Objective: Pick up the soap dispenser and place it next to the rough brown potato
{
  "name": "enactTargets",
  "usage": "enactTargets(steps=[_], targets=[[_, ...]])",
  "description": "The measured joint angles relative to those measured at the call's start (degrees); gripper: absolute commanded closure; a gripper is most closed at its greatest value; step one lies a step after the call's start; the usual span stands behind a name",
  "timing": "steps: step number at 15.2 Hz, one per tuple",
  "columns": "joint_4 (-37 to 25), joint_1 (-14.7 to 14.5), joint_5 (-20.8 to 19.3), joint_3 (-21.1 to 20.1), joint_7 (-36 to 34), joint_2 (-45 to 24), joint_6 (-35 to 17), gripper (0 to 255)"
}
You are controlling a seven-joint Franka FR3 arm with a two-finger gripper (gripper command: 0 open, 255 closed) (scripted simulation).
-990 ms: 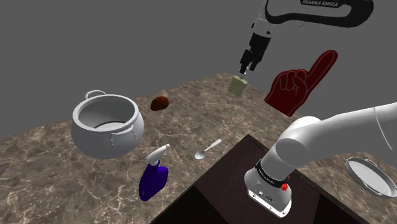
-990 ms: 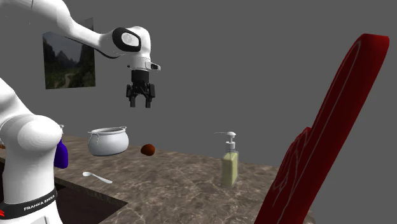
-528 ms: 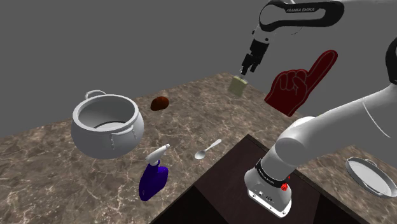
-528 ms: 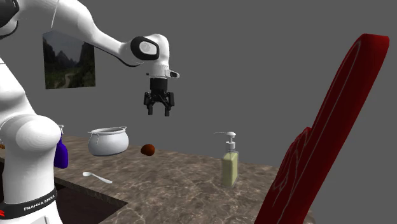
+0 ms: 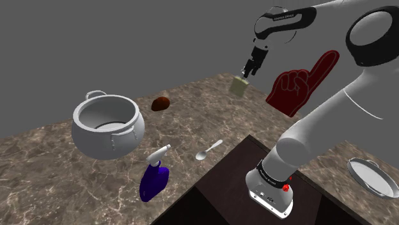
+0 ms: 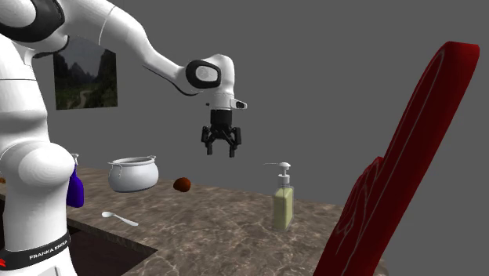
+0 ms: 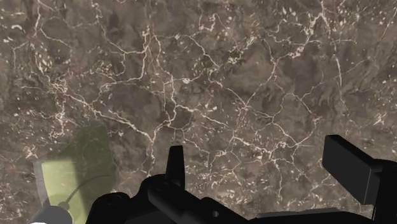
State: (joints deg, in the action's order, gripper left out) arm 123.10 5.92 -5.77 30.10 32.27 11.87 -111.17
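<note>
The upright, pale-green soap dispenser is seen on the brown marbled surface, below the wide-open, empty black hand and toward the second exterior view's right.

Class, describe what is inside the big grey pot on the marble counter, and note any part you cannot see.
Inside the pot, the shoulder view shows just bare grey inner wall and floor, with no object on them. The near rim covers the front part of the floor, so that patch is hidden.
</note>
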Motion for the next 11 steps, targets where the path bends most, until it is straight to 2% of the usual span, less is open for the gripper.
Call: enactTargets(steps=[7,11], targets=[[-9.84,2.27,8.64,5.18,11.67,-15.47,-3.42,0],[-17.72,6.25,15.44,5.85,18.80,-26.03,-3.77,0]])
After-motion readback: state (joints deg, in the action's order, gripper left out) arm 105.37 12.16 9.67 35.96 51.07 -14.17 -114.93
